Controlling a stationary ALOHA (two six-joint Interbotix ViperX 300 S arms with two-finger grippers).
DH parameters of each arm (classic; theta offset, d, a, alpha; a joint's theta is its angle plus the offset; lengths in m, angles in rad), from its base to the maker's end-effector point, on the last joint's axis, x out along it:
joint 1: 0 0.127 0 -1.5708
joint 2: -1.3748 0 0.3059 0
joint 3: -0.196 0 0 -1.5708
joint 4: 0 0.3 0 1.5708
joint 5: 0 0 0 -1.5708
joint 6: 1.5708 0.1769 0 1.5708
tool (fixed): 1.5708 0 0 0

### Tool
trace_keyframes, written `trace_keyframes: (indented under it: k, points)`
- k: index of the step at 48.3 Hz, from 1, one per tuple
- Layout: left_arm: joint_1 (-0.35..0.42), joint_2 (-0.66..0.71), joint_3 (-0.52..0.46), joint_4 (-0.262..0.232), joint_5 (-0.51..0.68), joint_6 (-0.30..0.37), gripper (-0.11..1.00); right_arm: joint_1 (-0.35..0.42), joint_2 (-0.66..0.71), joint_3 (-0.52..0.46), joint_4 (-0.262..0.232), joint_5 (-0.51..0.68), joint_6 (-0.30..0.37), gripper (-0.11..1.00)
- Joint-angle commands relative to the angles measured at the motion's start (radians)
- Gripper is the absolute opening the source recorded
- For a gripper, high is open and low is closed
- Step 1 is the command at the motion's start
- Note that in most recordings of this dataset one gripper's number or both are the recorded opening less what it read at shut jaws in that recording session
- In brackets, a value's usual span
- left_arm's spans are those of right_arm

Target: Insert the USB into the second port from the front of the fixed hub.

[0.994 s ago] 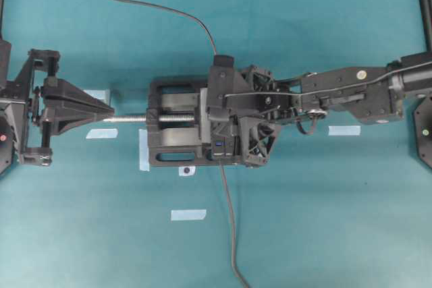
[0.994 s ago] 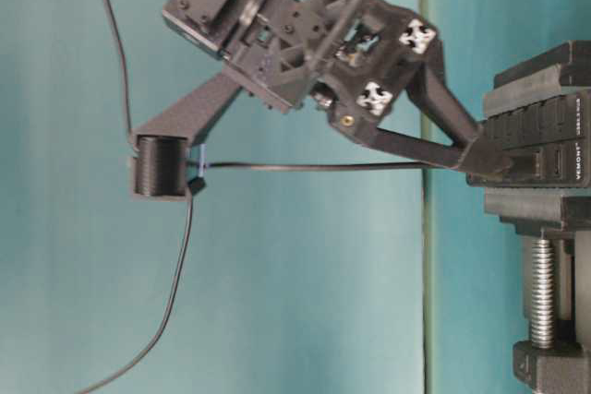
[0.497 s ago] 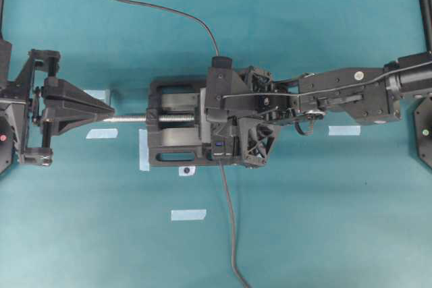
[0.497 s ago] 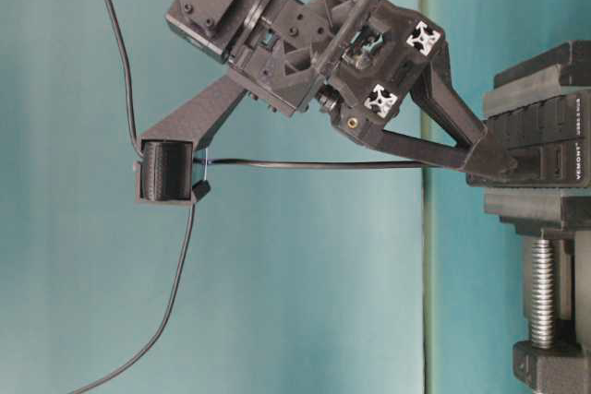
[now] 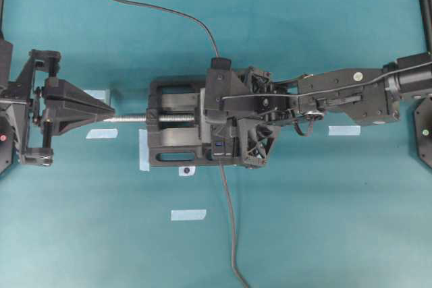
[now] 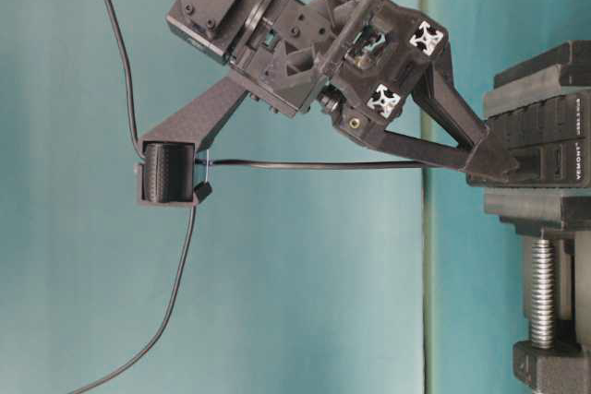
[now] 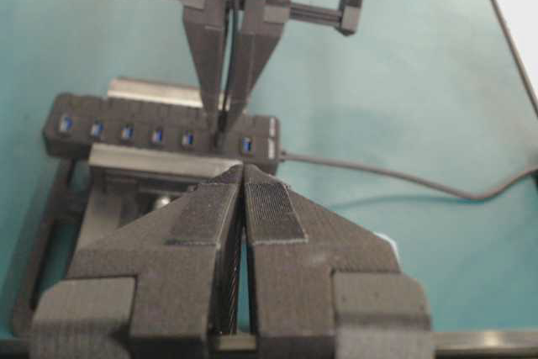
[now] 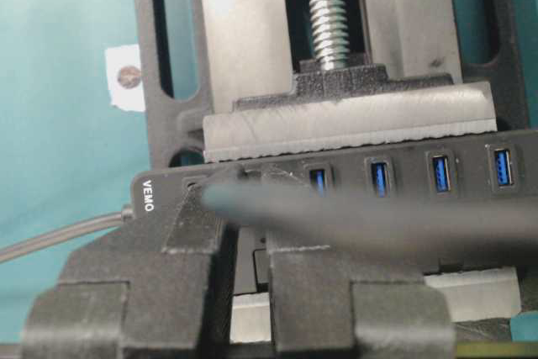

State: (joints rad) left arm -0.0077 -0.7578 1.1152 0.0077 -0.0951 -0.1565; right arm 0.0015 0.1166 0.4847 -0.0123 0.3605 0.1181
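Observation:
The fixed hub [image 7: 134, 115] is a black bar with a row of blue ports, clamped in a vise [image 5: 169, 150]. My right gripper [image 6: 494, 168] is shut on the USB [image 8: 250, 245], whose black plug shows between the fingers. Its tips press against the hub [image 8: 469, 176] at the second port from the labelled end, where the hub's own cable leaves; the port is hidden. The USB's thin dark cable [image 6: 314, 165] runs up from the plug to the camera bracket above the gripper. My left gripper [image 5: 108, 111] hovers shut and empty left of the vise.
The vise's silver screw [image 5: 131, 119] points toward the left gripper. A grey cable [image 5: 229, 227] leaves the hub toward the table's front edge. Pale tape strips [image 5: 188, 214] lie on the teal mat around the vise. The USB's cable curves off to the back left.
The right wrist has shifted slightly at the hub, with the fingertips staying on the same port. The left arm has not moved.

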Motion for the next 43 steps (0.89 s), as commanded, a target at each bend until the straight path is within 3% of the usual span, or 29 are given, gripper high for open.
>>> trace_keyframes:
  k: [1, 10, 16, 21, 32, 43]
  points:
    - [0.0, -0.002, -0.02, 0.003, -0.005, -0.002, 0.01, 0.011, 0.005, 0.003, 0.003, 0.005, 0.002, 0.09]
    - [-0.002, -0.005, -0.018, 0.002, -0.005, -0.002, 0.01, 0.009, -0.014, 0.002, 0.003, -0.008, -0.002, 0.12]
    - [0.0, -0.005, -0.02, 0.002, -0.006, -0.002, 0.01, 0.008, -0.025, 0.003, 0.003, -0.014, -0.005, 0.21]
    - [0.0, -0.005, -0.021, 0.002, -0.009, -0.003, 0.01, 0.009, -0.028, 0.002, 0.002, -0.026, -0.003, 0.36]
    - [-0.002, -0.005, -0.025, 0.003, -0.011, -0.003, 0.01, 0.008, -0.041, -0.008, 0.002, -0.057, 0.002, 0.86]
    - [-0.005, -0.006, -0.025, 0.002, -0.009, -0.005, 0.01, 0.006, -0.046, -0.005, 0.002, -0.054, 0.003, 0.86]
